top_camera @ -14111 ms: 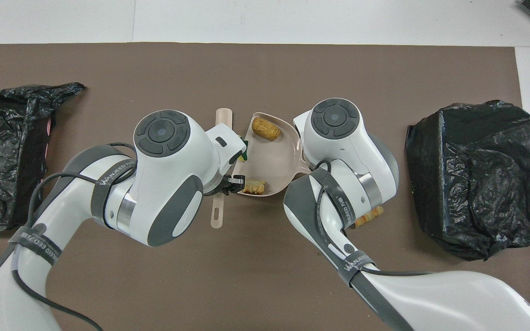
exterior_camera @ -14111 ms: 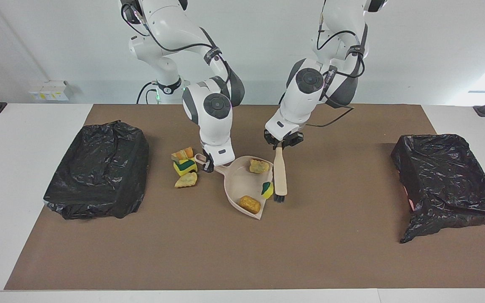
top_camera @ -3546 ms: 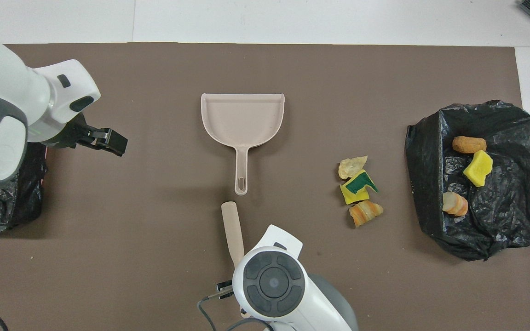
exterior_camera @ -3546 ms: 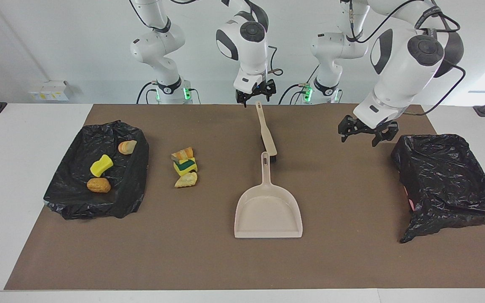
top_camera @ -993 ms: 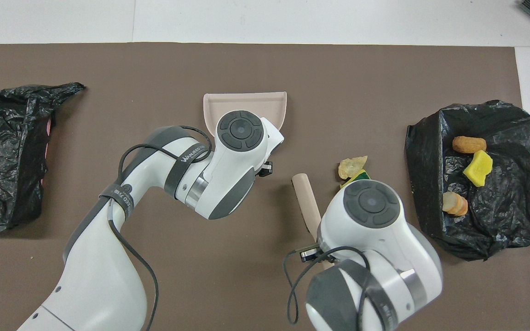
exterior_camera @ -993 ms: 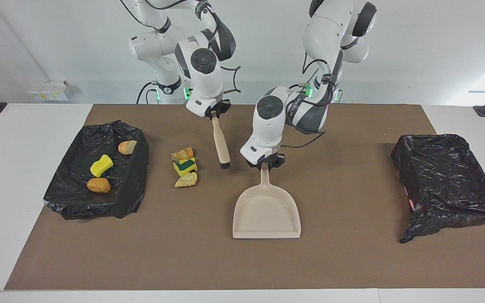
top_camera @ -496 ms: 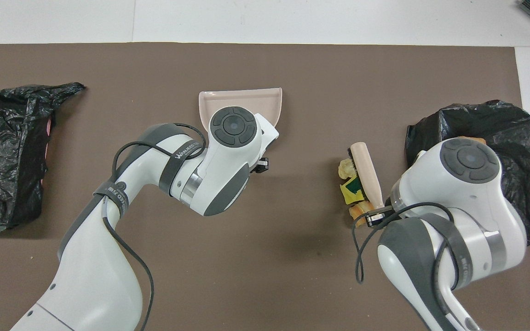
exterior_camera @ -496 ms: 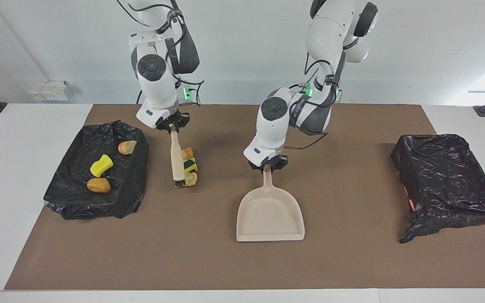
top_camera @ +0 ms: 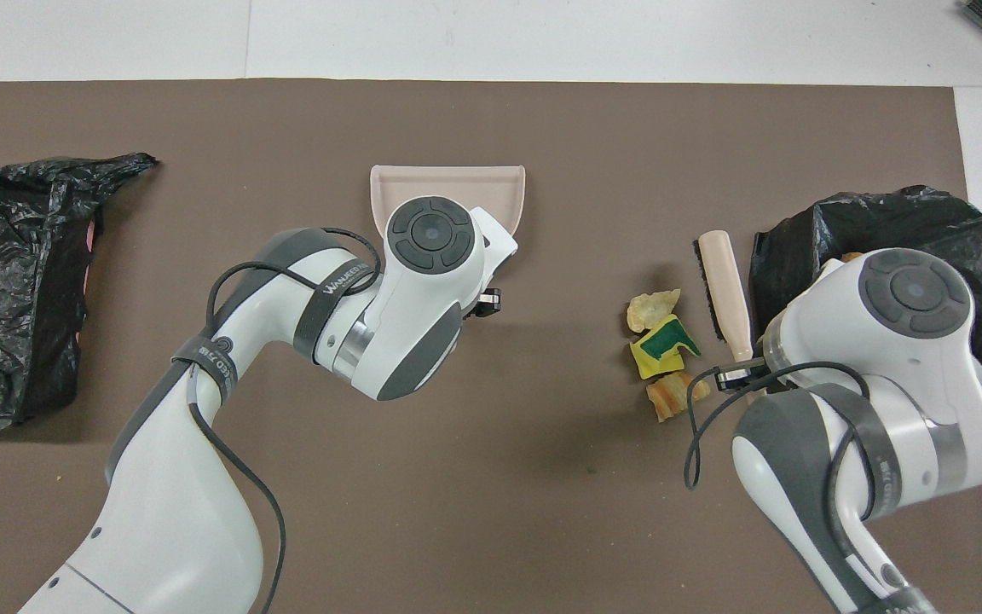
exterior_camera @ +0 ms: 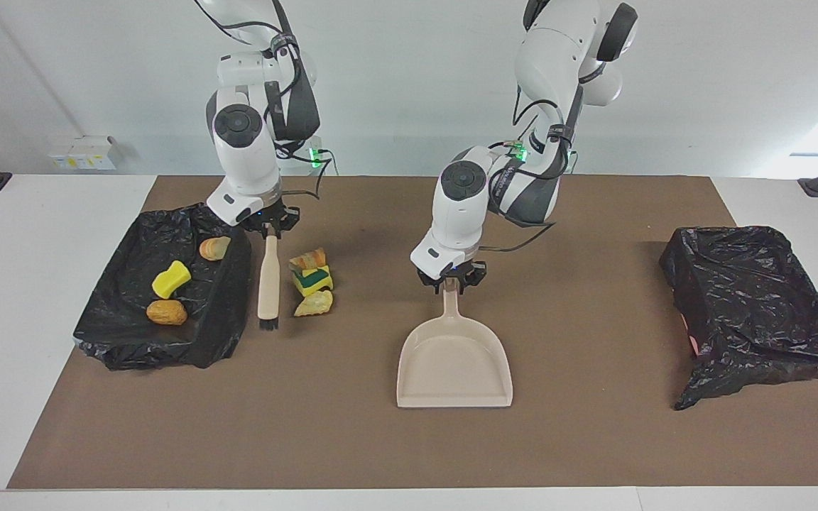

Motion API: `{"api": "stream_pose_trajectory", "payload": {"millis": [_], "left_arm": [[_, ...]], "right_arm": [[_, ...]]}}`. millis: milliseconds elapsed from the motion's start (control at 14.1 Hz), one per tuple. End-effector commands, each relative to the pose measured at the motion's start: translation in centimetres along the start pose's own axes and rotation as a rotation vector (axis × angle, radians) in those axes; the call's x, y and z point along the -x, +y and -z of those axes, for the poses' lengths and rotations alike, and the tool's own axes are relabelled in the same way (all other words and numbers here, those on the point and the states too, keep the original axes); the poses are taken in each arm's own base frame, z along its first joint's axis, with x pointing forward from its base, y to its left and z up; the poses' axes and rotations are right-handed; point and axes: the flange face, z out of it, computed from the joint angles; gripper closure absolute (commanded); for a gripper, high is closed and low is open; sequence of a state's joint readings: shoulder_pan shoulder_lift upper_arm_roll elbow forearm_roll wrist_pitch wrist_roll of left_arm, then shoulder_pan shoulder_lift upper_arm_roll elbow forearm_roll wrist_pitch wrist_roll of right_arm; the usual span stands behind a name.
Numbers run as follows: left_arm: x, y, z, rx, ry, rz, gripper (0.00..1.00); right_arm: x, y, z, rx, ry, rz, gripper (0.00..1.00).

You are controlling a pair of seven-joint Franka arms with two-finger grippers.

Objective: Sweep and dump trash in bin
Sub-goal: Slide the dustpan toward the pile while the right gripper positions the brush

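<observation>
Between bin [exterior_camera: 132, 333] and trash [exterior_camera: 312, 281], right gripper [exterior_camera: 268, 231] clamps brush [exterior_camera: 268, 284]; left gripper [exterior_camera: 451, 282], finger state unclear, at dustpan [exterior_camera: 454, 358] handle.

Second black-lined bin [exterior_camera: 757, 305] (crumpled) at left arm's end; brown mat [exterior_camera: 593, 440] on table.

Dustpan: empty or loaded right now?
Empty. The dustpan lies flat on the mat with a bare tray; three trash pieces sit on the mat beside the brush.
</observation>
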State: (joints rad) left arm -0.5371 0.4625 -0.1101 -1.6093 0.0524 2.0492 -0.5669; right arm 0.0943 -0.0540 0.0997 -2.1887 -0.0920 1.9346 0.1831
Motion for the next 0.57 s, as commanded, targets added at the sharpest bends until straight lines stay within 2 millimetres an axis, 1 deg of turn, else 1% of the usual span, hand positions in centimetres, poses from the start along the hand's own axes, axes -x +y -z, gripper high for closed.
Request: {"api": "stream_pose_trajectory", "payload": {"millis": [0, 71, 213, 355, 496], "left_arm": [[0.1, -0.3, 0.6, 0.017, 0.012, 0.008, 0.79], [0.1, -0.3, 0.6, 0.016, 0.015, 0.007, 0.98], [-0.3, -0.6, 0.9, 0.008, 0.035, -0.012, 1.0], [-1.3, -2.3, 2.3, 0.013, 0.063, -0.138, 1.0], [-1.8, -4.6, 4.1, 0.004, 0.065, -0.282, 1.0]], "right_arm": [[0.3, -3.1, -2.0, 0.033, -0.009, -0.038, 1.0], [0.3, -3.7, -2.5, 0.036, -0.016, -0.036, 1.0], [0.3, -3.8, -3.2, 0.031, -0.016, -0.025, 1.0], [0.3, -4.2, -3.7, 0.019, -0.028, -0.024, 1.0], [0.1, -5.4, -3.6, -0.047, -0.043, -0.03, 1.0]]}}
